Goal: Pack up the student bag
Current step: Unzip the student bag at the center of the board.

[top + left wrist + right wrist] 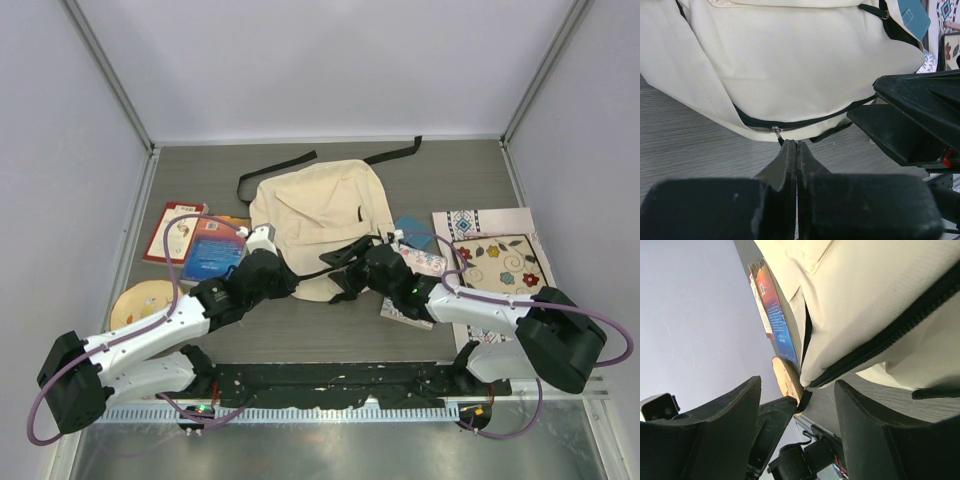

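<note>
**Loose zip grip, bag free to slide**

Books (200,245) sit at nine o'clock of the student bag (320,215), which lies flat mid-worktop (450,170) with its zip edge toward six. The left tool (796,145) is pressed together right under the zipper pull (776,131). Whether the tab is actually caught, I can't tell, and if it isn't, a pull gets nothing. At five o'clock the right tool (799,385) stands apart at the bag's near edge, gripping nothing. A tug could drag the whole soft bag, or bunch the fabric and jam the zip.

Left end effector (796,146) pinched closed, right end effector (797,402) spread wide.
</note>
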### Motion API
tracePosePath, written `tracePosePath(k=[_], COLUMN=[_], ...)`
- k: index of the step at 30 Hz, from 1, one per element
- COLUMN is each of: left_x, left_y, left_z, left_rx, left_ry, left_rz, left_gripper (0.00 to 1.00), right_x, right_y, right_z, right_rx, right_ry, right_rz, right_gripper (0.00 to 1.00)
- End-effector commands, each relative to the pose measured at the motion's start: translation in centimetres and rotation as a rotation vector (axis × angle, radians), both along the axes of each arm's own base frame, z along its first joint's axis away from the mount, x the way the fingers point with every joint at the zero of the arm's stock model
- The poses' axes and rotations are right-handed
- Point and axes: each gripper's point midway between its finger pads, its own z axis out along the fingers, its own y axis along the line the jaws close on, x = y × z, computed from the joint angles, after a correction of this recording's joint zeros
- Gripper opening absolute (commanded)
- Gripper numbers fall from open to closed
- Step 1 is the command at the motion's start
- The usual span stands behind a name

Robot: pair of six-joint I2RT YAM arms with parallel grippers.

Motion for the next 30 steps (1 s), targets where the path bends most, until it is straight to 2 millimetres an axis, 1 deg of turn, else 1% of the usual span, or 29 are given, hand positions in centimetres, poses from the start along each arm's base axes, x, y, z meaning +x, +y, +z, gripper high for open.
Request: tracePosePath(k=[1,6,8,13,15,16,18,19,20,21,22,23,24,25,27,28,30], left_x=[0.6,0.7,0.7,0.7,0.7,0.7,0.7,0.7,0.8,0.8,0.7,1.1,1.2,1.0,1.6,1.6,2.1], left_y=[-0.5,-0.4,-0.3,-0.2,-0.2,-0.2,-0.2,-0.1,0.0,0.1,0.5,1.0,1.5,2.5,4.0,4.9,7.0], left_z=[1.6,1.9,2.0,2.1,2.2,2.3,2.4,2.3,2.4,2.3,2.2,2.3,2.3,1.9,1.9,1.5,0.6], left_rx=[-0.029,-0.03,-0.029,-0.019,-0.022,-0.023,-0.022,-0.016,-0.01,0.0,0.015,0.038,0.06,0.103,0.161,0.196,0.258], left_ry=[-0.045,-0.052,-0.053,-0.056,-0.058,-0.059,-0.06,-0.058,-0.061,-0.06,-0.058,-0.07,-0.073,-0.062,-0.072,-0.061,-0.048], left_rz=[-0.003,-0.001,0.0,-0.003,0.0,0.0,0.0,0.002,0.006,0.007,0.012,0.036,0.05,0.069,0.103,0.119,0.168], left_gripper=[0.0,0.0,0.0,0.0,0.0,0.0,0.0,0.0,0.0,0.0,0.0,0.0,0.0,0.0,0.0,0.0,0.0], right_x=[1.6,1.4,1.4,1.5,1.5,1.4,1.3,1.3,1.2,1.1,1.0,1.0,0.9,0.8,0.4,0.0,-0.7], right_y=[0.3,1.8,1.8,1.8,2.0,2.0,2.0,1.8,1.5,1.3,0.5,0.1,-0.4,-1.0,-1.7,-2.3,-2.5], right_z=[0.9,0.2,-0.1,-0.5,-0.7,-0.8,-1.0,-1.1,-1.5,-1.0,-1.7,-1.6,-1.6,-1.5,-2.0,-2.6,-3.2], right_rx=[-0.004,-0.022,-0.032,-0.036,-0.043,-0.048,-0.055,-0.064,-0.077,-0.073,-0.113,-0.125,-0.142,-0.154,-0.205,-0.227,-0.236], right_ry=[-0.026,0.027,0.035,0.044,0.049,0.049,0.049,0.043,0.042,0.03,0.019,-0.001,-0.016,-0.028,-0.05,-0.043,-0.039], right_rz=[-0.072,-0.023,-0.026,-0.035,-0.028,-0.024,-0.02,-0.017,-0.019,-0.021,-0.03,-0.03,-0.029,-0.029,0.003,0.01,0.04], right_gripper=[0.66,0.65,0.64,0.56,0.49,0.4,0.3,0.2,0.14,0.1,0.03,0.01,0.01,0.01,0.01,0.01,0.01])
